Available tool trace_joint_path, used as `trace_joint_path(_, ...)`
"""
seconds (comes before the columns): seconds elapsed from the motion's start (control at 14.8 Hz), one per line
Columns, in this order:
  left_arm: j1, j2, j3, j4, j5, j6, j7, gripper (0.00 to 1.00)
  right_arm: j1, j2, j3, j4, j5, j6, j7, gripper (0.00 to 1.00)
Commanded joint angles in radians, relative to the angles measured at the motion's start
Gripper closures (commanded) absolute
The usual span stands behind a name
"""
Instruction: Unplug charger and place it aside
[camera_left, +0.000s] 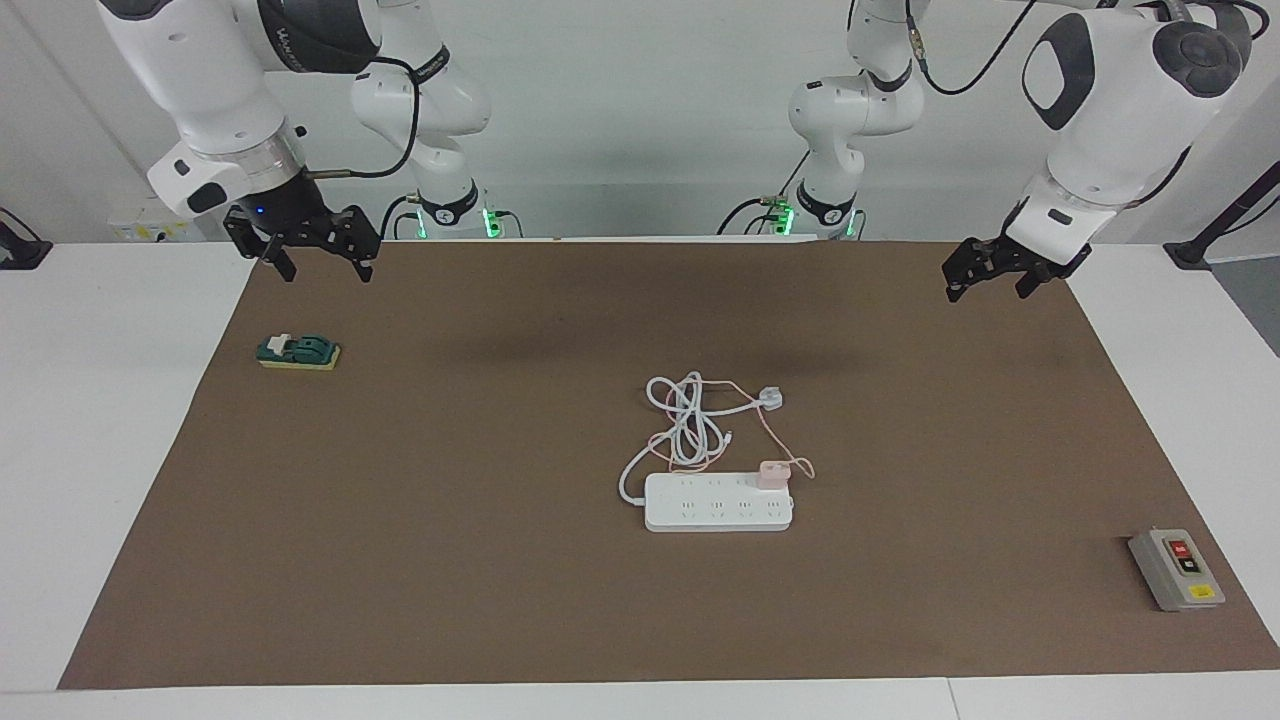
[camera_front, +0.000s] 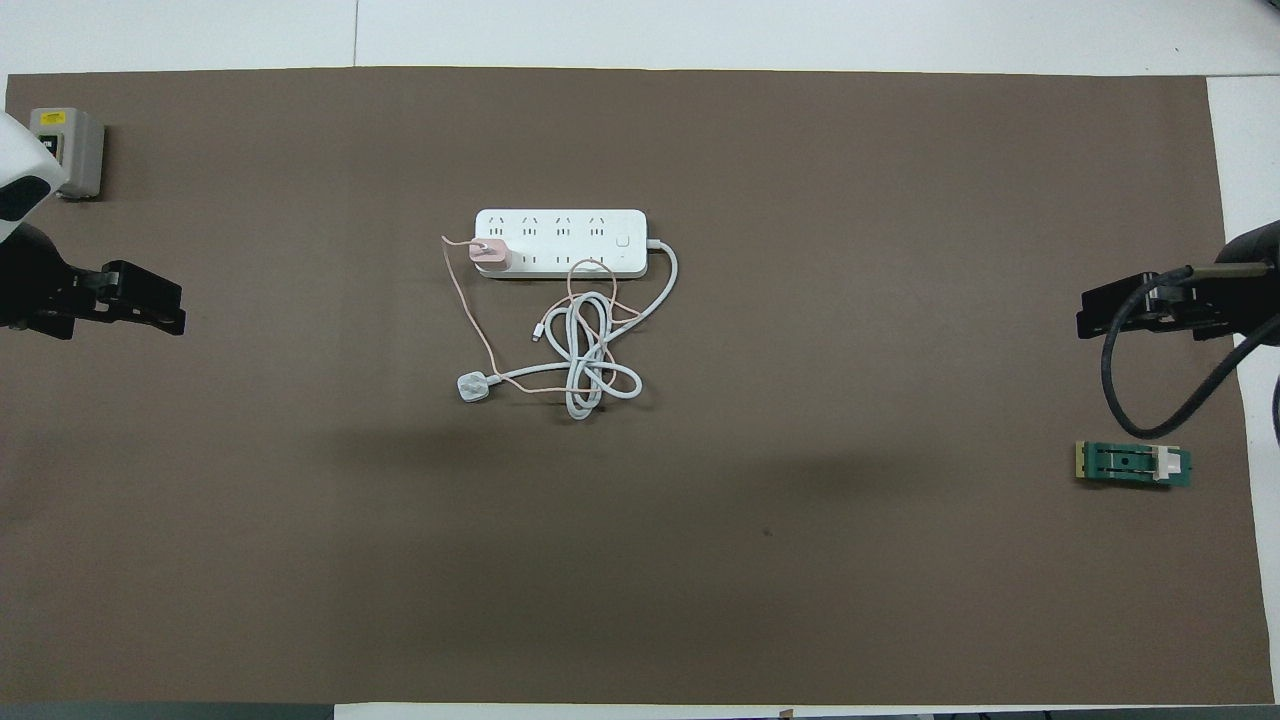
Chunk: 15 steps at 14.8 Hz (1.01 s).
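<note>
Both tools, left tool (camera_left: 985, 274) and right tool (camera_left: 318, 252), hang open and empty, well apart from the charger (camera_left: 773, 473): light, rigid, pinchable by its flat sides.

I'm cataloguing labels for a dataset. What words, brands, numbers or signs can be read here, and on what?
None can be read for certain.
Right arm: dark band with pale lettering, too blurred to read.
Grey switch box: yellow label and red and black buttons, markings too small to read.
Power strip: no legible print.
Charger: no visible print.
</note>
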Motion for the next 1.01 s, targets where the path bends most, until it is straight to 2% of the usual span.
trace_joint_path(0.0, -0.017, 0.006, 0.014, 0.012, 0.018, 0.005, -0.001, 0.0, -0.015, -0.021, 0.009, -0.021, 0.001, 0.013, -0.003, 0.0)
trace_joint_path(0.74, 0.004, -0.008, 0.014, 0.009, 0.015, 0.005, -0.003, 0.0, -0.02, -0.021, 0.009, -0.025, 0.01, 0.016, -0.004, 0.0)
trace_joint_path(0.94, 0.008, -0.01, 0.014, 0.0, 0.011, 0.019, -0.072, 0.0, -0.023, -0.021, 0.009, -0.035, 0.028, 0.017, 0.0, 0.0)
